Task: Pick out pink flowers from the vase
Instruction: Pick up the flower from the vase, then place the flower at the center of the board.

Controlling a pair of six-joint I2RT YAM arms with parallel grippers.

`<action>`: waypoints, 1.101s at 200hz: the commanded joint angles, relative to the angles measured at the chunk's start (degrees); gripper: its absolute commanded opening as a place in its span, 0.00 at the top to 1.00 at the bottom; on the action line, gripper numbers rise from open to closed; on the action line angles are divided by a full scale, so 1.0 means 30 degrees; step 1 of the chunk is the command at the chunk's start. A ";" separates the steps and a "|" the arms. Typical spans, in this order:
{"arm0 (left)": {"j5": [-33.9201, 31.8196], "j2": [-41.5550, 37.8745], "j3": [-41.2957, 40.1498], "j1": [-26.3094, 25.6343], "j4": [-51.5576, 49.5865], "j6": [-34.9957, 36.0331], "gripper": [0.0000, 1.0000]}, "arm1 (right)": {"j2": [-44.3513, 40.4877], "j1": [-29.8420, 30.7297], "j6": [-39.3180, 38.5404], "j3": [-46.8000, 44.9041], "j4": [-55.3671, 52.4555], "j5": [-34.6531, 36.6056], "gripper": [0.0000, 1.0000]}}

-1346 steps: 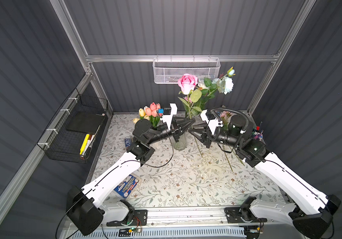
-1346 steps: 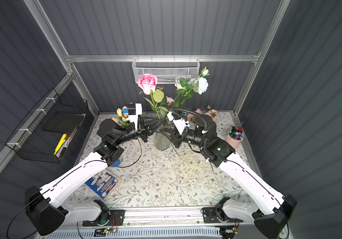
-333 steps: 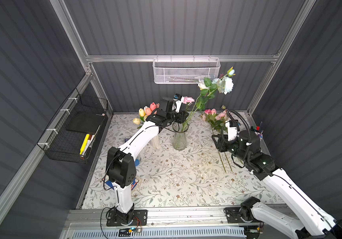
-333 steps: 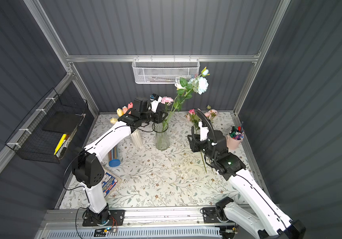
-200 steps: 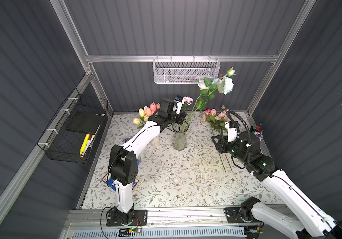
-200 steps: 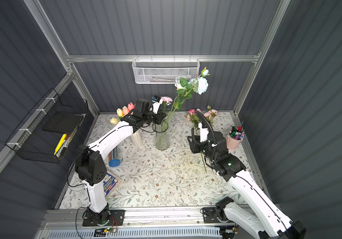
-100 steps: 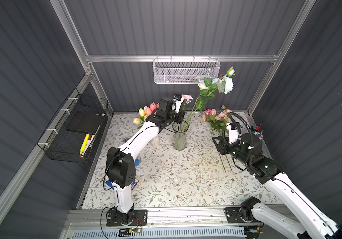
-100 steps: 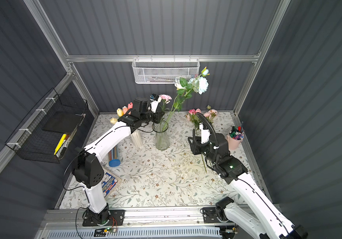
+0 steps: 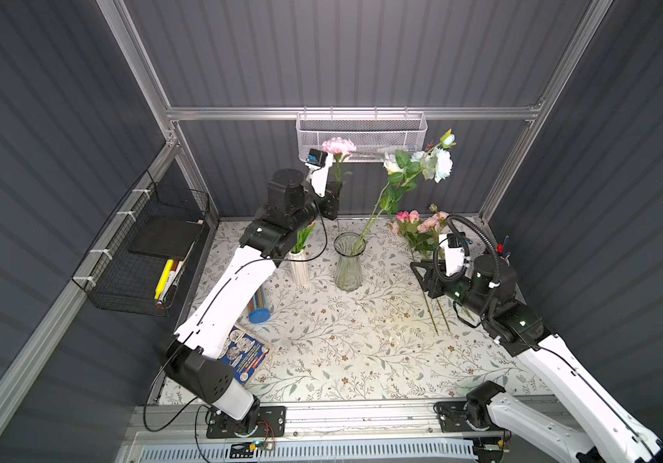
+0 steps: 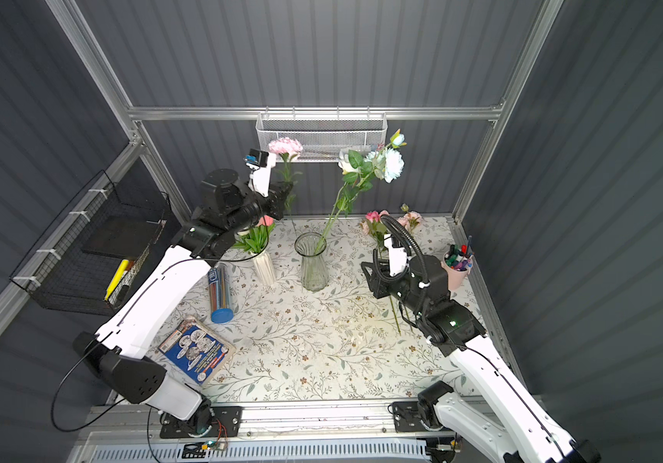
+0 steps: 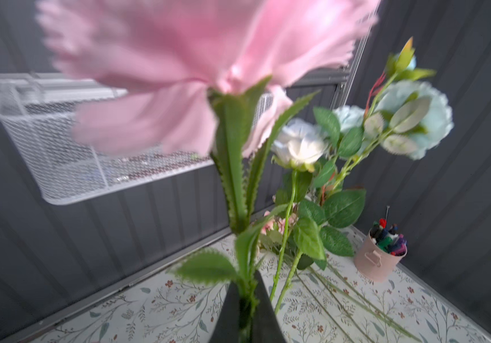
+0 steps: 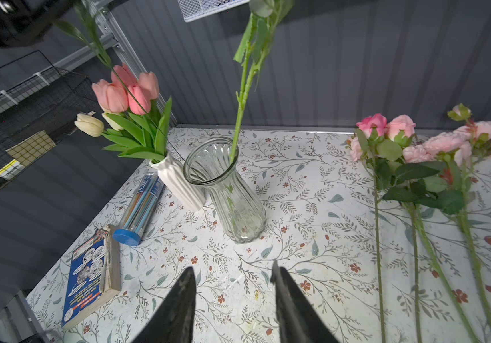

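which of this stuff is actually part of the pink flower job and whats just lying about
Job: glass vase; ruffled pink flower held by the shut left gripper; pink roses laid flat; open right gripper; maybe the pink tulips in the white vase.

Lying about: book; pencil tube; pen cup; white mesh basket; black wire basket; white and blue roses (not pink).

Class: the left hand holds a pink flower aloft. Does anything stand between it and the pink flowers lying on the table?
Yes: the white and blue roses leaning from the glass vase rise between the pink flower and the pile.
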 commanded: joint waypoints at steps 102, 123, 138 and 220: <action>0.4463 -0.6580 -0.4694 -0.0017 0.3951 -0.3944 0.91 | 0.3498 0.5255 -0.2812 0.4001 0.4062 -0.5132 0.40; 0.5767 -0.7223 -0.5781 -0.0027 0.5147 -0.4741 0.90 | 0.4597 0.5999 -0.2928 0.4734 0.4776 -0.4761 0.37; 0.6221 -0.7664 -0.6599 -0.0029 0.5984 -0.5001 0.90 | 0.5352 0.6359 -0.3214 0.5305 0.5057 -0.4575 0.34; 0.7793 -0.8506 -0.8735 -0.0029 0.7656 -0.5575 0.90 | 0.8561 0.6761 -0.5437 0.8416 0.3924 -0.3592 0.44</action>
